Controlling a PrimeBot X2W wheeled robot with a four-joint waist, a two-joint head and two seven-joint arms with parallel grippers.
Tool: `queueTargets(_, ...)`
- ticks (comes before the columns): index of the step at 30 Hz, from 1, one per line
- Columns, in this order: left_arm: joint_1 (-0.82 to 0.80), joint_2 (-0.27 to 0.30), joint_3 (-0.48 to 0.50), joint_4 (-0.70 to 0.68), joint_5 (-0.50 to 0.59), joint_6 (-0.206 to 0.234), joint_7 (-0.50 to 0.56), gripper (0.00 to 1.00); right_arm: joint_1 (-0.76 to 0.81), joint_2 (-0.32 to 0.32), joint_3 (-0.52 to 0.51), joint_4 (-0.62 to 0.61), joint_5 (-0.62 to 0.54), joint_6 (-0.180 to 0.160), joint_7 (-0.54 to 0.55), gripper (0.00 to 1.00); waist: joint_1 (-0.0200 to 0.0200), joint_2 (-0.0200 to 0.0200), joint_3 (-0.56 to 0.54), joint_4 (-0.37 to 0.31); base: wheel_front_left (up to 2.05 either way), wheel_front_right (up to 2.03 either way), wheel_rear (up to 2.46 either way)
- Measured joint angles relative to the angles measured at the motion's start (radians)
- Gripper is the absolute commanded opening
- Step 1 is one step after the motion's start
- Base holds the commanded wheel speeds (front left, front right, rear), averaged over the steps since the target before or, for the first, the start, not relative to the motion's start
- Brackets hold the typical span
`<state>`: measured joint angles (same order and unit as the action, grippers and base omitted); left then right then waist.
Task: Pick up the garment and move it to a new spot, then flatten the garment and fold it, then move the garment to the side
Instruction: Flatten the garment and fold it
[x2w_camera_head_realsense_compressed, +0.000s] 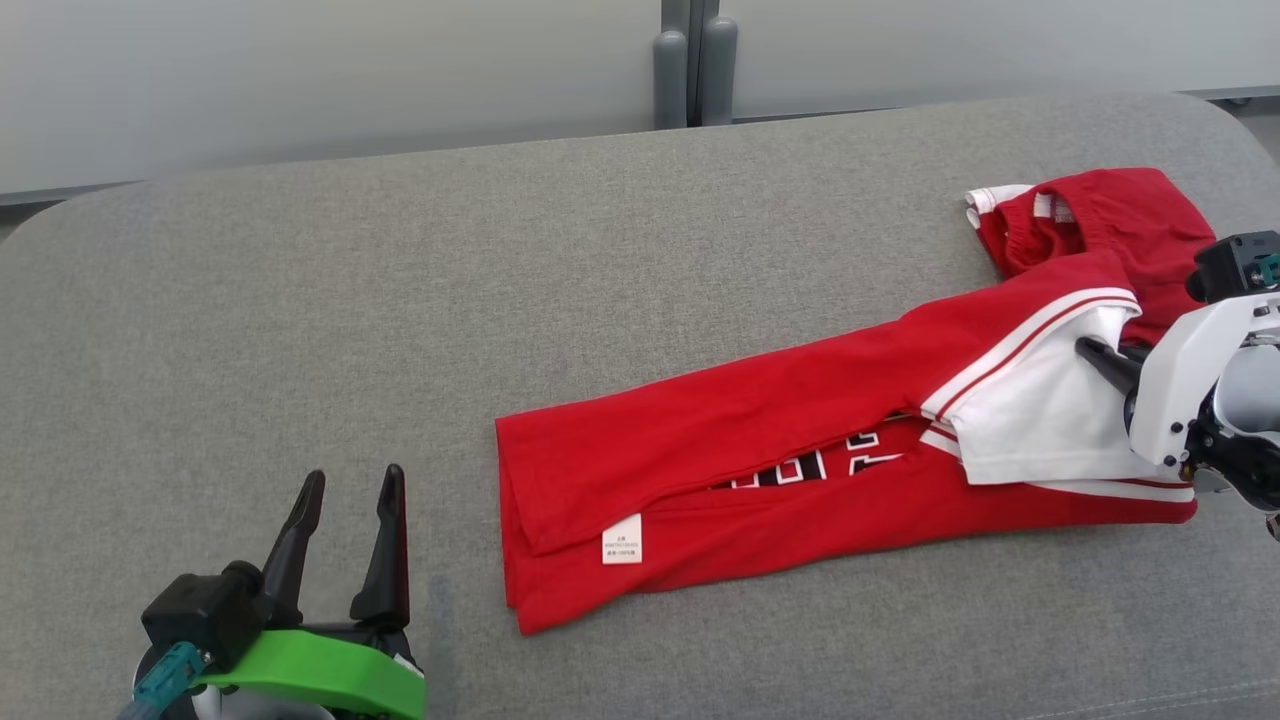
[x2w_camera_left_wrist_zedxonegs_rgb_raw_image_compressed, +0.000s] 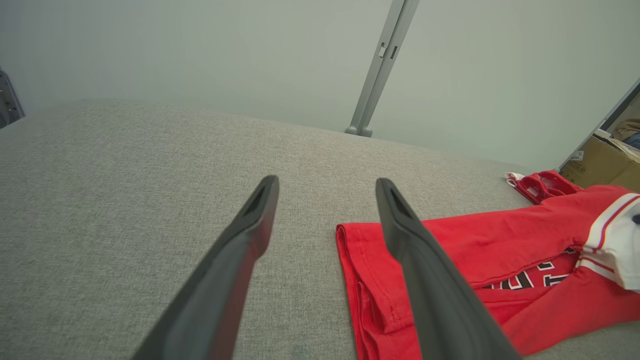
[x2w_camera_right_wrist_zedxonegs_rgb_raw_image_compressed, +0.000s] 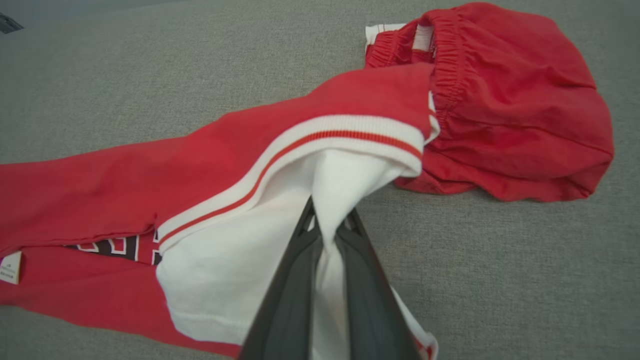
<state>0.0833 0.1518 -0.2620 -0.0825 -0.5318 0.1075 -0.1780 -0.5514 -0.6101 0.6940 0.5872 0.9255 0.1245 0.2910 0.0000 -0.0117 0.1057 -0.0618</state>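
Grey upholstery (x2w_camera_head_realsense_compressed: 300, 300) was seen to carry the garment (x2w_camera_head_realsense_compressed: 750, 430) right of centre, laid out and folded lengthwise into a long band. Its white sleeve (x2w_camera_head_realsense_compressed: 1030, 420) was pinched between the closed fingers of the right gripper (x2w_camera_head_realsense_compressed: 1095, 358), so the folding was judged unfinished. The left gripper (x2w_camera_head_realsense_compressed: 354, 478) was held wide open and empty, near the band's left end. The move aside was judged not yet made.

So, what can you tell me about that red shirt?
The red shirt looks like soft cotton, with a white sleeve, striped trim, dark lettering and a white label. It lies folded into a long strip on the grey cushion, one end touching red shorts. The right pincer is shut on its sleeve.
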Motion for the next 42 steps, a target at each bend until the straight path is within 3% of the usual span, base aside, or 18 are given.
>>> queueTargets(12, 0.009, -0.004, -0.008, -0.002, 0.0, 0.007, 0.001, 1.0, -0.014, -0.01, 0.097, -0.106, 0.011, 0.0, 0.0, 0.0, 0.0, 0.0, -0.027, -0.037, 0.0, 0.0, 0.0)
queueTargets(28, 0.009, -0.026, -0.03, 0.006, -0.002, 0.007, 0.0, 1.0, -0.103, 0.016, 0.343, -0.373, -0.019, 0.0, 0.034, 0.0, 0.0001, 0.0, -0.062, -0.042, 0.0, 0.0, 0.0)
queueTargets(34, 0.009, -0.041, -0.036, 0.014, -0.01, 0.006, -0.003, 1.0, -0.159, 0.072, 0.416, -0.415, -0.037, 0.0, 0.058, 0.0, 0.0, 0.0, -0.076, -0.016, 0.0, 0.0, 0.0)
queueTargets(42, 0.009, -0.049, -0.063, 0.027, -0.011, -0.002, -0.009, 1.0, -0.178, 0.158, 0.476, -0.376, -0.045, 0.0, 0.097, 0.0, 0.0001, 0.0, -0.09, 0.04, 0.0, 0.0, 0.0)
